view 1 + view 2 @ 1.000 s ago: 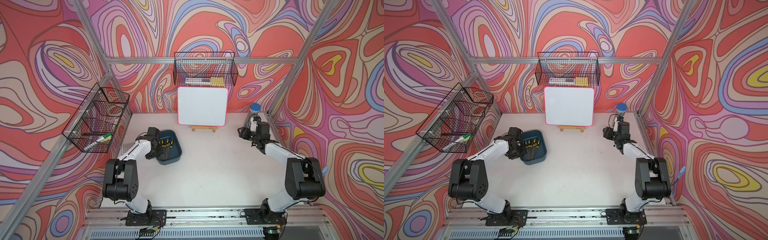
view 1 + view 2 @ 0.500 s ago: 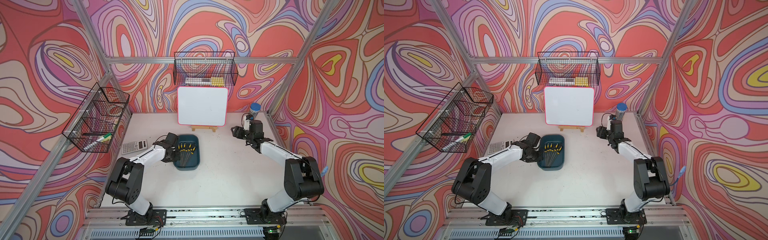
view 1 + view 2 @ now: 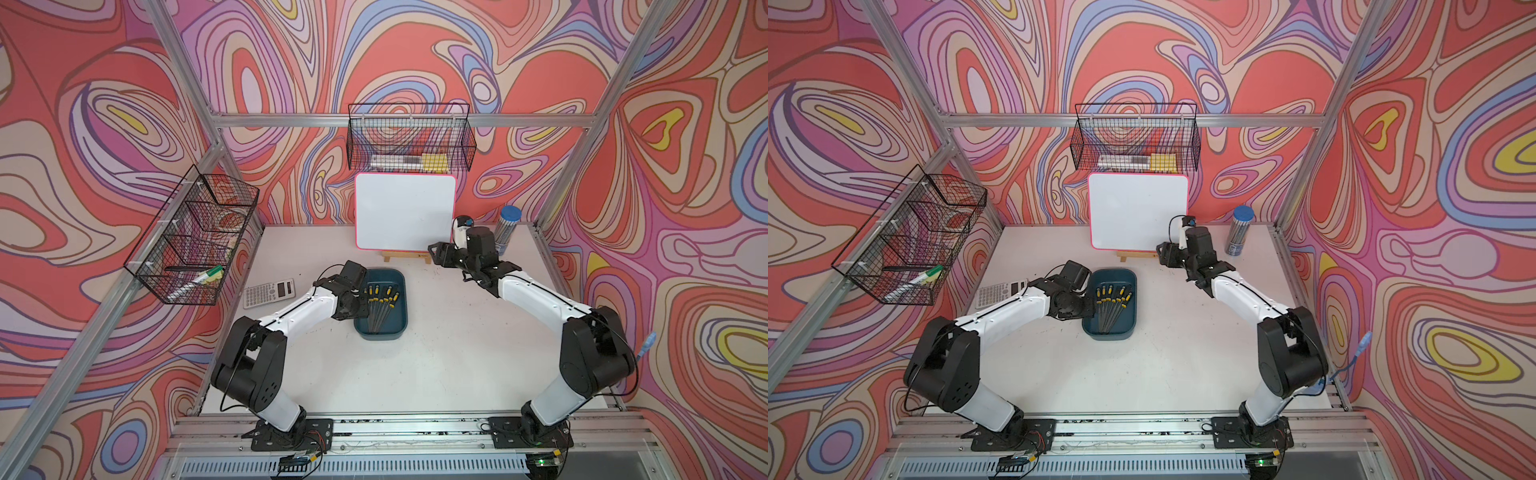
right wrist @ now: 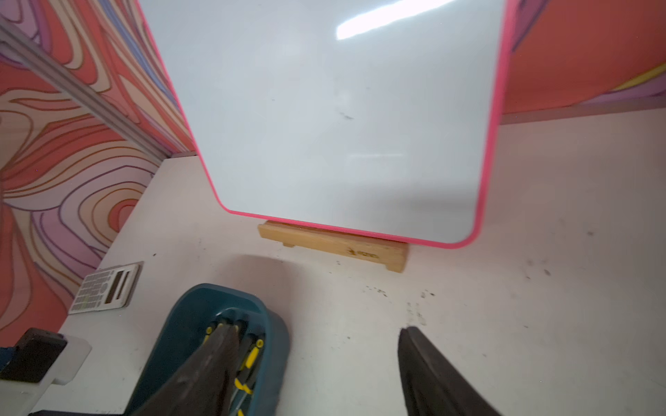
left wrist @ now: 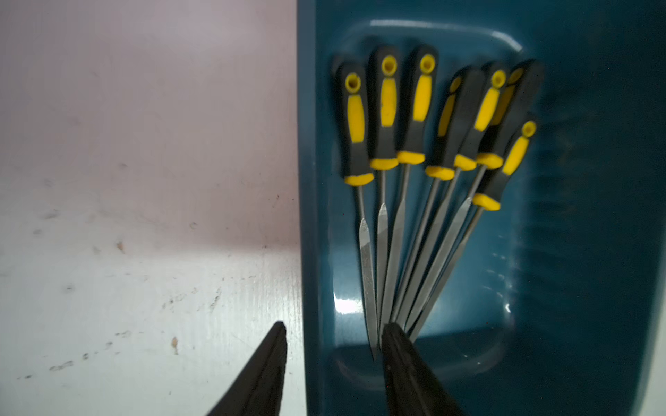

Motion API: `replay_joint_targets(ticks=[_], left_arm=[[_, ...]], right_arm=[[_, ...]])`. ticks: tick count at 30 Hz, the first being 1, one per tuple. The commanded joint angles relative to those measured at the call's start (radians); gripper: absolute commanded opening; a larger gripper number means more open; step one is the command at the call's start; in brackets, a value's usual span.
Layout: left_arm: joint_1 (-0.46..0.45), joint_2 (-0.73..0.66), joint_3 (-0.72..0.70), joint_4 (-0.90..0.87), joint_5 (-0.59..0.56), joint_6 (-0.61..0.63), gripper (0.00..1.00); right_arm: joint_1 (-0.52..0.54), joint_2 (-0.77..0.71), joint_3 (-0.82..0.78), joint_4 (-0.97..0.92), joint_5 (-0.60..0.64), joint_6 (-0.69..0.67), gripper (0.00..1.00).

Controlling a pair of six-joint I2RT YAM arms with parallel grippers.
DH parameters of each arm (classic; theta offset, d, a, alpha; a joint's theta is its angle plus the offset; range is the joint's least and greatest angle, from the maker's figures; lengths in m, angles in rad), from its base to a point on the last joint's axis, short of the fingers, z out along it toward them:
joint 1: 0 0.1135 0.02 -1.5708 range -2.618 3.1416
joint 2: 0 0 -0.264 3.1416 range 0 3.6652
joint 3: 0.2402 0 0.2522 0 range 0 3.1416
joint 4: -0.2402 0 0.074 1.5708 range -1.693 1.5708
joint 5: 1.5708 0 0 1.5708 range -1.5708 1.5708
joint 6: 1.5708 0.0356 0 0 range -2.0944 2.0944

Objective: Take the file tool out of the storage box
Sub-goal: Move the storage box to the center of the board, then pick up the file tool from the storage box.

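The storage box (image 3: 398, 324) (image 3: 1129, 322) is a dark teal tub lying at the table's middle left. Several file tools (image 3: 380, 305) (image 5: 393, 252) with black and yellow handles lie fanned inside it, their tips bunched at the near end. My left gripper (image 5: 334, 326) stands open astride the box's left wall (image 5: 310, 216). One finger is outside over the table, the other inside over the file tips. My right gripper (image 4: 315, 328) (image 3: 434, 251) hangs open and empty above the table, in front of the whiteboard's right corner.
A pink-edged whiteboard (image 3: 405, 216) leans on a wooden stand (image 3: 405, 257) behind the box. A calculator (image 3: 268, 293) lies left of my left arm. A blue-capped tube (image 3: 507, 230) stands at the back right. Black wire baskets hang on the back wall (image 3: 409, 143) and the left wall (image 3: 195, 241).
My left gripper slid the box rightward toward the table's middle, uncovering the calculator, and its jaws have now parted off the box wall. My right gripper has moved left toward the whiteboard.
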Motion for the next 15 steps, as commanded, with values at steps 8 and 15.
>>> replay_joint_targets(ticks=[8, 15], left_arm=[[0.053, -0.036, 0.183, -0.072, -0.088, 0.063, 0.53], [0.116, -0.08, 0.089, 0.008, 0.013, 0.0, 0.53]], right_arm=[[0.25, 0.406, 0.398, -0.232, 0.009, 0.069, 0.66], [0.291, 0.521, 0.516, -0.338, 0.017, 0.074, 0.55]])
